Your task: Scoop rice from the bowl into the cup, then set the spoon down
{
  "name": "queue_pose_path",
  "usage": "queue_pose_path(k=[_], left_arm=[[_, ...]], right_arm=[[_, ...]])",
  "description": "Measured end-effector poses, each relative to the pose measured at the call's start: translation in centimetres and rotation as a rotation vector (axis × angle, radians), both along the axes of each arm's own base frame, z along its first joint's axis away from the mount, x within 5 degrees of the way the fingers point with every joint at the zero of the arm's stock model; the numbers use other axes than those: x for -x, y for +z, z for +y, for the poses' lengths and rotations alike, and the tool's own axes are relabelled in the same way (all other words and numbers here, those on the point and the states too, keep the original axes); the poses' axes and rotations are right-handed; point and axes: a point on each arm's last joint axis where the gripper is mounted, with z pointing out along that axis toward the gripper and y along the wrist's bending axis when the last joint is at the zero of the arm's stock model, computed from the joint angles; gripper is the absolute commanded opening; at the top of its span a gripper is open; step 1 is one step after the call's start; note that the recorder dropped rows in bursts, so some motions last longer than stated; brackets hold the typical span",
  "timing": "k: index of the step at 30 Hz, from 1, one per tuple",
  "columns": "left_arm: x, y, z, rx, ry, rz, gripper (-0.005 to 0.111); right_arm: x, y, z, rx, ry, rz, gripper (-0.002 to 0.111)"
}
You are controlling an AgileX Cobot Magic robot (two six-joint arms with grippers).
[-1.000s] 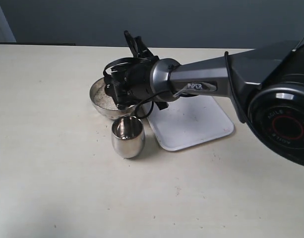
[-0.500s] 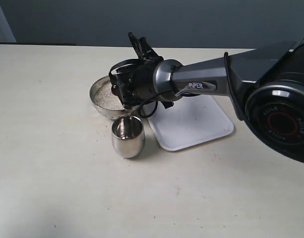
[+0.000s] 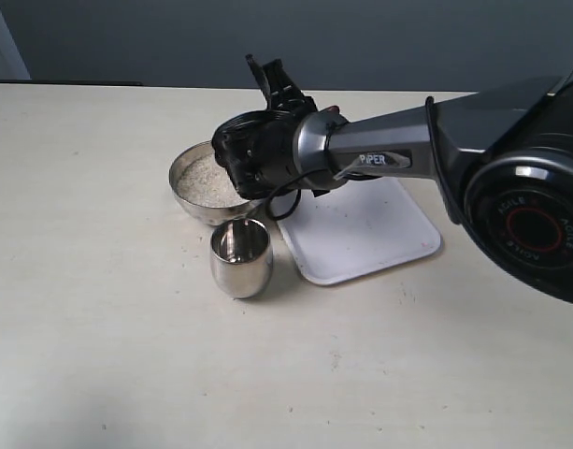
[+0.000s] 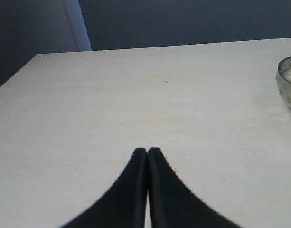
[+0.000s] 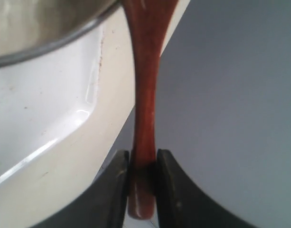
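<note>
The silver bowl (image 3: 188, 192) holds off-white rice (image 3: 205, 178); its edge also shows in the left wrist view (image 4: 288, 80). The steel cup (image 3: 240, 257) stands just in front of it. My right wrist (image 3: 267, 150) hangs over the bowl's right rim and above the cup. It hides the spoon's head in the exterior view. My right gripper (image 5: 143, 155) is shut on the reddish-brown spoon (image 5: 145, 85) near its handle end. A shiny metal rim (image 5: 45, 47) lies beside the handle. My left gripper (image 4: 147, 151) is shut and empty over bare table.
A white tray (image 3: 370, 229) lies to the right of the bowl and cup, partly under the right arm (image 3: 398, 150). It also shows in the right wrist view (image 5: 41, 109). A dark wall runs behind the table's far edge.
My right wrist has shifted to the right and slightly up, uncovering more of the bowl and its rice. The cup and tray have not moved.
</note>
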Motion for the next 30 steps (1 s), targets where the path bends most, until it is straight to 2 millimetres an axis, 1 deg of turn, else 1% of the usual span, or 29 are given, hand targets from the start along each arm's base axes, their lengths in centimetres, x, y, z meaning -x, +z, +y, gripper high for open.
queue_pose_path(k=[6,18,23,30], left_arm=[[0.0,0.0,0.0,0.000,0.000,0.000,0.001],[0.0,0.0,0.0,0.000,0.000,0.000,0.001],[0.0,0.0,0.0,0.000,0.000,0.000,0.001],[0.0,0.0,0.0,0.000,0.000,0.000,0.001]], right_arm=[[0.3,-0.9,-0.3,0.021,0.007,0.028,-0.001],[0.4,-1.0,0.1,0.009,0.043,0.035,-0.001],[0.3,-0.8,0.3,0.028,0.074,0.011,-0.001],[0.2,-1.3,0.4,0.038,0.090,-0.012,-0.001]])
